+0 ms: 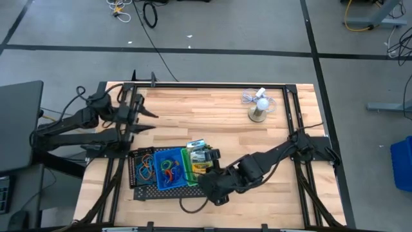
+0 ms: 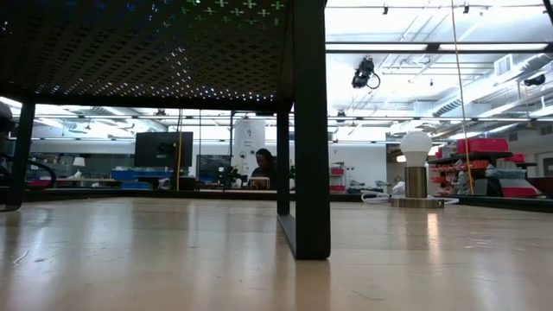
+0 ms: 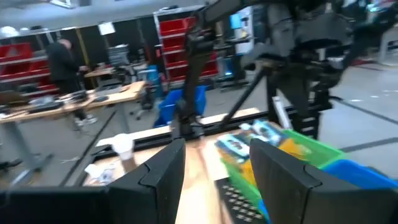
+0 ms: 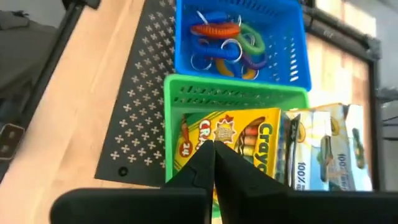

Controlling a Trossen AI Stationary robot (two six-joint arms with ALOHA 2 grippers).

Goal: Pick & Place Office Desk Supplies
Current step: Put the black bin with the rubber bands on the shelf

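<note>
Right wrist view: right hand (image 4: 214, 163) (fingers pinched shut, empty) hovers over the crayon box (image 4: 227, 144) in the green bin (image 4: 177, 99); next, I'd judge, withdrawing.

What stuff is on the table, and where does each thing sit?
Mesh tray: one, black, raised on legs above the table's near-left part.
Blue bin: one, on the tray, holding coloured loops.
Green bin: one, beside the blue bin.
Crayon box: one, yellow, in the green bin.
Small boxes: green-white, next to the crayon box; count unclear.
Lamp: one, white bulb, round base, far right of the table.
Table: one, light wood.
Person: one, far behind.
Left claw: open, empty, at the left edge.
Right claw: shut, over the crayon box.
</note>
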